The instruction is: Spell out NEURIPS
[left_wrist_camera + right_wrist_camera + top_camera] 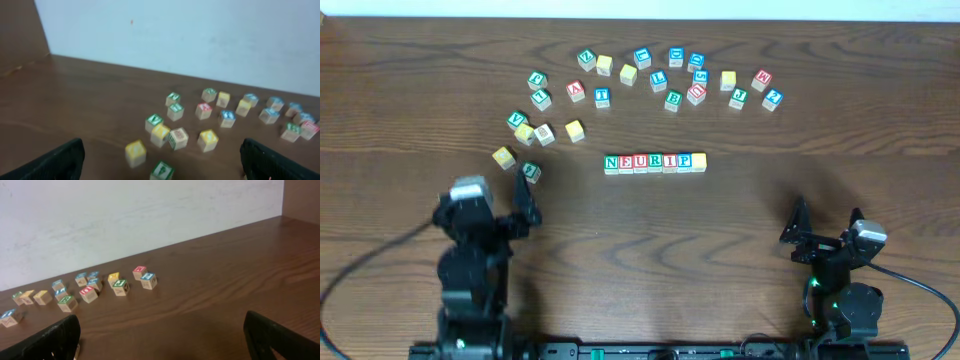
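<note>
Wooden table [720, 250]: cube row [654, 162] reads NEURIP (yellow-ended).

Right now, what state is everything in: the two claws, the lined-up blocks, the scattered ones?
left gripper: open, empty.
right gripper: open, empty.
row of cubes: seven side by side, reading N E U R I P, last top yellow, letter unreadable.
loose cubes: scattered behind the row, none held.

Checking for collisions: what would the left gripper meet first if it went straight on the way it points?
Likely the white wall behind the table, passing well above the cubes; depth is unclear.
</note>
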### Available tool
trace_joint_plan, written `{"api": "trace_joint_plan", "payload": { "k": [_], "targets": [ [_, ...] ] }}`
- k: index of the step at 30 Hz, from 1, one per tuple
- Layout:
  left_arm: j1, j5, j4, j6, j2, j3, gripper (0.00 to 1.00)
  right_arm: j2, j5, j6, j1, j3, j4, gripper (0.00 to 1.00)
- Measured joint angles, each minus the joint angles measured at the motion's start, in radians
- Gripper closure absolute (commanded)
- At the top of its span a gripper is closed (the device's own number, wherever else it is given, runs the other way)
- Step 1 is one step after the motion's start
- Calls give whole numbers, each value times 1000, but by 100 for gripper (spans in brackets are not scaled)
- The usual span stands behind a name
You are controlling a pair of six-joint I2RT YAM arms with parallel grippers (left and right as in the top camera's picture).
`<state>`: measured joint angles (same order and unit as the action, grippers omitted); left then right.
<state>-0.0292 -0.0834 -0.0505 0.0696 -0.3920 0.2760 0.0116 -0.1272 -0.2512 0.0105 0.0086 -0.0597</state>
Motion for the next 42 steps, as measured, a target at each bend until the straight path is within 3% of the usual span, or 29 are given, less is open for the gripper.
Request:
{"api": "trace_joint_plan", "payload": {
  "k": [6, 11, 42],
  "targets": [
    [9, -2, -2, -29, 225, -179, 2, 0, 0, 0, 0, 0, 0, 1],
    [9, -1, 13, -44, 310, -261, 2, 0, 0, 0, 0, 0, 0, 1],
    [9, 7, 70, -52, 380, -257, 2, 0, 0, 0, 0, 0, 0, 1]
  ]
}}
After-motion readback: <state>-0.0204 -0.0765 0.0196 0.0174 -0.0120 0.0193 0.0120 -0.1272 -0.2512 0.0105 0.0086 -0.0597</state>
